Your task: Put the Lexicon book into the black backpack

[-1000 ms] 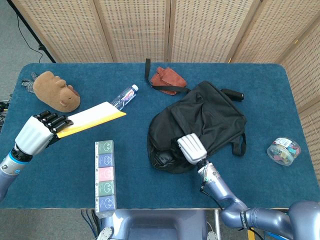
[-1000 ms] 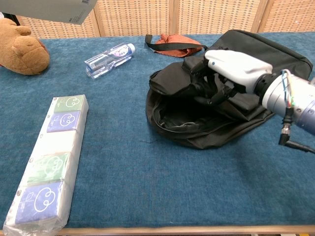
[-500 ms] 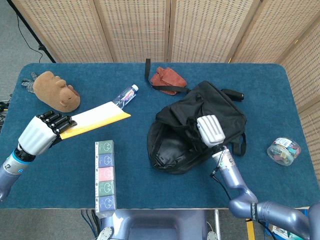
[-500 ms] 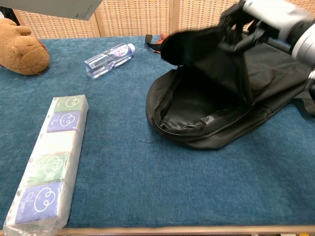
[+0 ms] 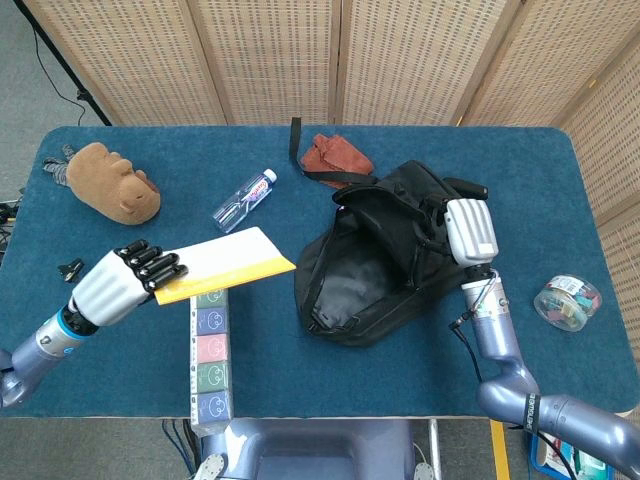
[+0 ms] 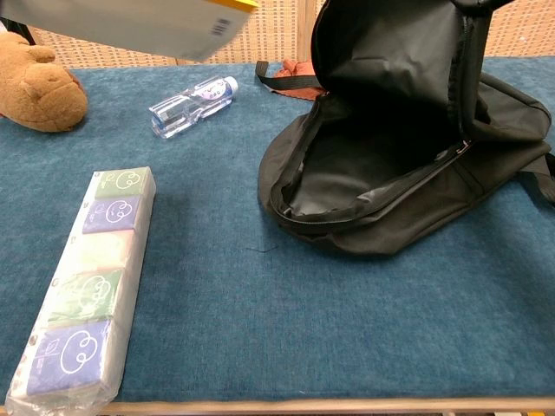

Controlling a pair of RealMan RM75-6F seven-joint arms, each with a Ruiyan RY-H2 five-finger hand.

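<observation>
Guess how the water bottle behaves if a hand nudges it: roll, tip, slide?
The water bottle lies on its side, a smooth cylinder, so it likely rolls rather than tips. It looks clear and perhaps mostly empty, so probably light and easily knocked. The blue cloth-like table cover may damp the roll somewhat.

On the blue surface point(image 5: 120, 380): a brown plush toy point(image 5: 115, 181) sits at 10 o'clock, with a water bottle point(image 5: 244, 200) lying on its side toward 11. A rust-colored pouch point(image 5: 333, 156) is at 12. A clear jar point(image 5: 567, 302) sits out at 3, and a long tissue multipack point(image 5: 209, 350) lies at 7.
</observation>
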